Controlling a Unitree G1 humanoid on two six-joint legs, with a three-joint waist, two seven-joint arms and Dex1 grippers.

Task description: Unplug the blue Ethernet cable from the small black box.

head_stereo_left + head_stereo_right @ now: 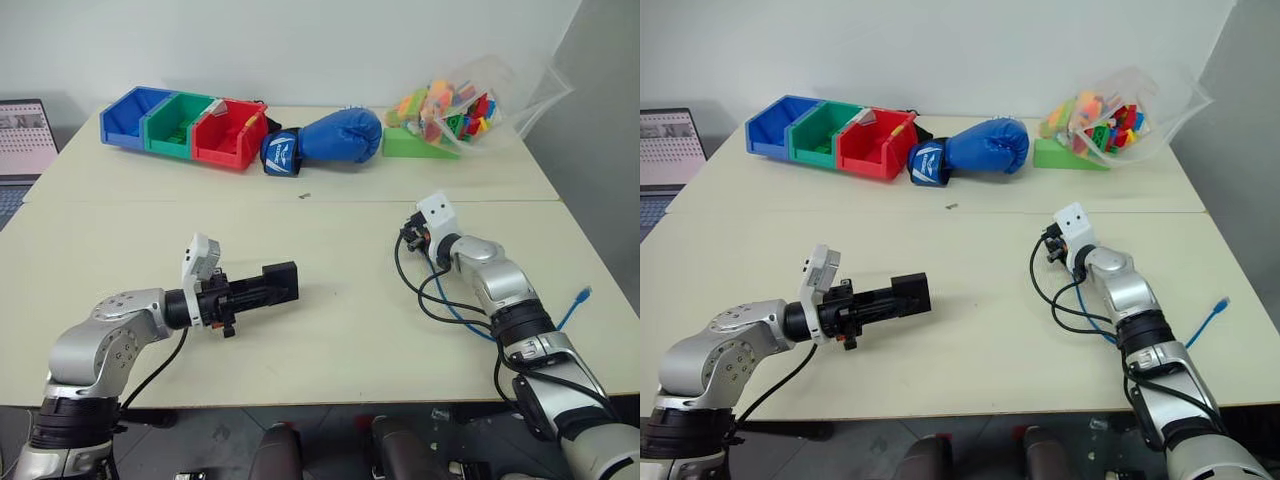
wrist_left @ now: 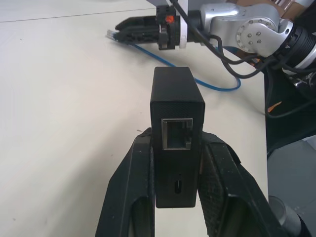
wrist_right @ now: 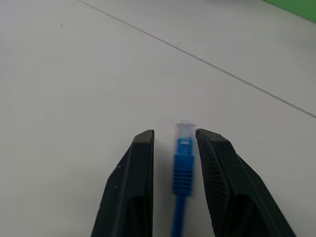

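Pale tabletop (image 1: 330, 340), back edge crowded: your blue, green and red bins (image 1: 185, 125), a blue boxing glove (image 1: 330, 137) and a bag of coloured bricks (image 1: 460, 105), writing unreadable. Your left gripper (image 2: 177, 190) clamps the small black box (image 2: 176, 111), port empty. Your right gripper (image 3: 174, 165) stands parted around the blue Ethernet cable (image 3: 182, 163), which trails toward the table's right edge.

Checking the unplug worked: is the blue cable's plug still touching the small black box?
Apart. The left wrist view shows the small black box with its port empty, held in the left pincer, while the blue Ethernet cable lies well beyond it by the right pincer.
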